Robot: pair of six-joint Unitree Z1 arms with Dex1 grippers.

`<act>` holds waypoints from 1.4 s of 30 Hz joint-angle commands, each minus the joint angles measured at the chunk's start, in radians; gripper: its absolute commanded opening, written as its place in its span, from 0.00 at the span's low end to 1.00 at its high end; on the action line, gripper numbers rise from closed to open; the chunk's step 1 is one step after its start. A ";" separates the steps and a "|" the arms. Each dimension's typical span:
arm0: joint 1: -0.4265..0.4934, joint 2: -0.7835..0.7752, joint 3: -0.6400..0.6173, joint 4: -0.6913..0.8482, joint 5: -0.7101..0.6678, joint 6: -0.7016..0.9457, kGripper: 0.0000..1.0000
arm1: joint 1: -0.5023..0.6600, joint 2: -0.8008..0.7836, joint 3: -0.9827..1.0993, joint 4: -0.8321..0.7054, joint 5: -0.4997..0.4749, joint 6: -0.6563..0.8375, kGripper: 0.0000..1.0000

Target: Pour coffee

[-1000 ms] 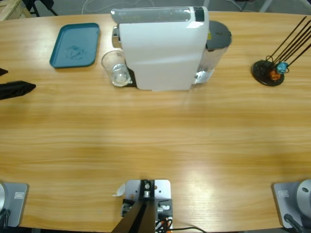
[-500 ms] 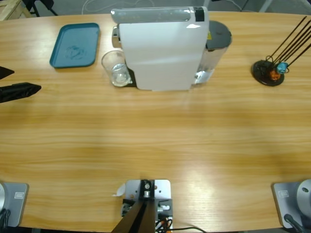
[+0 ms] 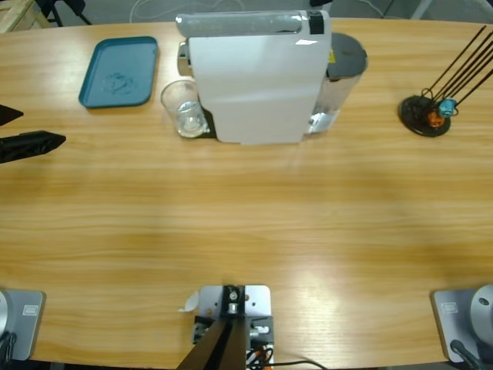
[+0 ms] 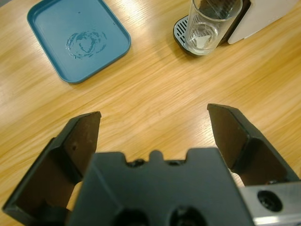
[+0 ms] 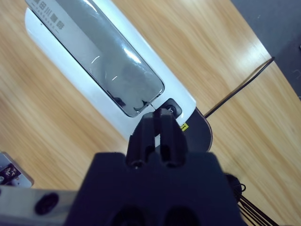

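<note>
Left hand (image 4: 153,125) spread wide and empty over bare tabletop (image 4: 155,89), jaws far apart, nothing between them. Ahead of it and slightly to the right, well apart: a clear glass (image 4: 210,26), upright on the dark drip grate (image 4: 181,29) at the foot of the white coffee machine (image 4: 263,16). Only a thin layer at the glass's bottom, looking nearly colourless and translucent; whether that is the coffee cannot be told. Ahead and to the left, a teal tray (image 4: 77,40), flat on the wood, with a faint ring of droplets in its middle.

In the high view, same left hand (image 3: 19,131) at the picture's left edge, level with the glass (image 3: 183,108), beside the machine (image 3: 254,77).

Right hand (image 5: 158,125) clenched, jaws pressed together with nothing held, poised directly above the machine's top (image 5: 108,70), tips over a small dark button (image 5: 171,109) near the end of the glossy lid panel. To the right of the hand, a black stand with thin rods (image 5: 244,82).
</note>
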 commanded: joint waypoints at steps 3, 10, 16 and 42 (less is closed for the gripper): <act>-0.009 -0.008 0.037 -0.007 -0.013 0.013 1.00 | 0.007 0.068 -0.015 0.014 -0.044 -0.013 0.00; -0.009 -0.008 0.037 -0.007 -0.013 0.015 1.00 | -0.005 0.067 -0.011 0.017 -0.061 -0.014 0.00; -0.009 -0.008 0.037 -0.007 -0.013 0.015 1.00 | -0.008 0.071 -0.007 0.015 -0.061 -0.014 0.00; -0.009 -0.008 0.037 -0.007 -0.016 0.015 1.00 | -0.014 0.093 0.029 0.000 -0.054 -0.020 0.00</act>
